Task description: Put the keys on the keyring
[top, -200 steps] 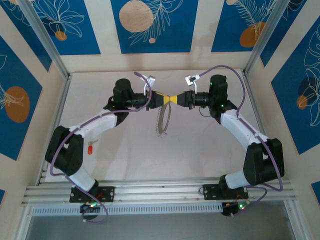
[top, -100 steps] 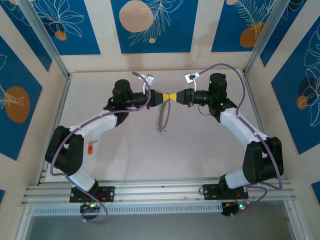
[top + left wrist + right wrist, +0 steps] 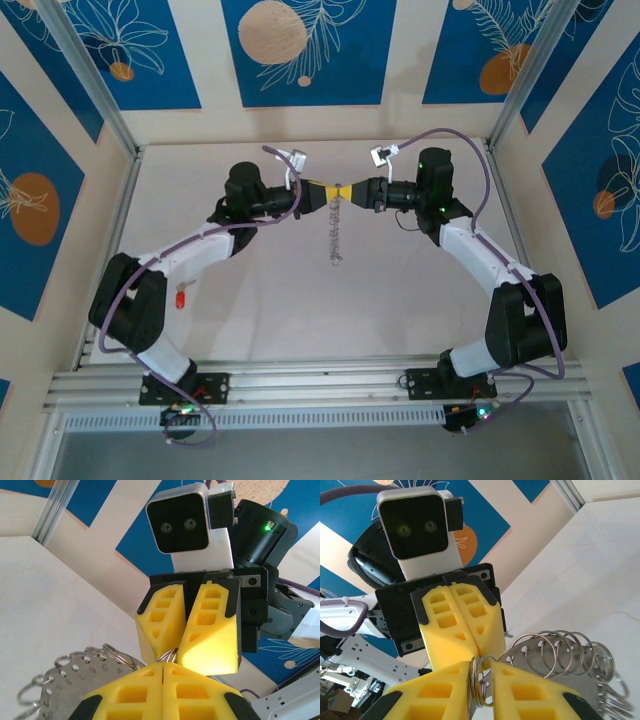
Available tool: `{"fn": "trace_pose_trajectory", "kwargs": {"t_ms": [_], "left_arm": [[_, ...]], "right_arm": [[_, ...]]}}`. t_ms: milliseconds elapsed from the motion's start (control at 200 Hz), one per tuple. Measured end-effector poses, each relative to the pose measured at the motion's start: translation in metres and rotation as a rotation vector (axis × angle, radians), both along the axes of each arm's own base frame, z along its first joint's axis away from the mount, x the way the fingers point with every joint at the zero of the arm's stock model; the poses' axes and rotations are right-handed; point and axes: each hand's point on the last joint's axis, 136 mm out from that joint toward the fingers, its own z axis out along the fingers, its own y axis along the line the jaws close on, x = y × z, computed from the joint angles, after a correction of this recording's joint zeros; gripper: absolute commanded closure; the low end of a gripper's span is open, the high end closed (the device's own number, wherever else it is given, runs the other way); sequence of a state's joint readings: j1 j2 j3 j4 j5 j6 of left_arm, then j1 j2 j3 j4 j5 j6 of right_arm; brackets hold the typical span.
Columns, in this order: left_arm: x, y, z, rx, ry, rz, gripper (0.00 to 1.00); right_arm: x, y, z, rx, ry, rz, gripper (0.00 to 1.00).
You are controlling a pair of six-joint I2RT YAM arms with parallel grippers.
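- Left gripper (image 3: 334, 194) is being clenched and right gripper (image 3: 352, 193) is being held part open, tip-to-tip on the keyring (image 3: 335, 238).
- It is being turned edge-on, unlike earlier, above mid-worktop.
- Red key (image 3: 181, 297) is being left unthreaded near the worktop's left edge.

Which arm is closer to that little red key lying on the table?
Left. The red key lies just beside the elbow of the left arm, while the right arm stands across the table, on the far side from it.

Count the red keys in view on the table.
1. The red key lies on the table beside the left arm, well apart from the keyring. Others may be hidden under the arms.
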State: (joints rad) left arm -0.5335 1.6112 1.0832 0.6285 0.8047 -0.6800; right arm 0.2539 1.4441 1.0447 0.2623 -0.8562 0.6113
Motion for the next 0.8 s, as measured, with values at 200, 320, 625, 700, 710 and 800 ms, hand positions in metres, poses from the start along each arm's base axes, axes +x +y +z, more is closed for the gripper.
{"fn": "trace_pose_trajectory", "kwargs": {"t_ms": [200,320,625,700,710,800], "left_arm": [[0.001,0.001,-0.001,0.001,0.005,0.005,1.0],[0.003,0.002,-0.001,0.001,0.006,0.017,1.0],[0.006,0.004,0.0,-0.004,0.009,0.024,0.6],[0.007,0.007,0.005,-0.02,0.005,0.025,0.44],[0.007,0.008,0.005,-0.021,-0.001,0.025,0.43],[0.009,0.015,0.013,-0.043,-0.004,0.026,0.36]], "right_arm": [[0.002,-0.004,-0.006,-0.001,0.017,-0.016,0.91],[0.003,-0.005,-0.007,0.002,0.025,-0.019,1.0],[0.002,-0.007,-0.01,0.004,0.017,-0.024,1.0],[0.002,-0.011,-0.011,0.002,0.02,-0.03,1.0],[0.003,-0.011,-0.012,0.002,0.02,-0.031,1.0],[0.004,-0.015,-0.011,0.001,0.014,-0.036,1.0]]}}
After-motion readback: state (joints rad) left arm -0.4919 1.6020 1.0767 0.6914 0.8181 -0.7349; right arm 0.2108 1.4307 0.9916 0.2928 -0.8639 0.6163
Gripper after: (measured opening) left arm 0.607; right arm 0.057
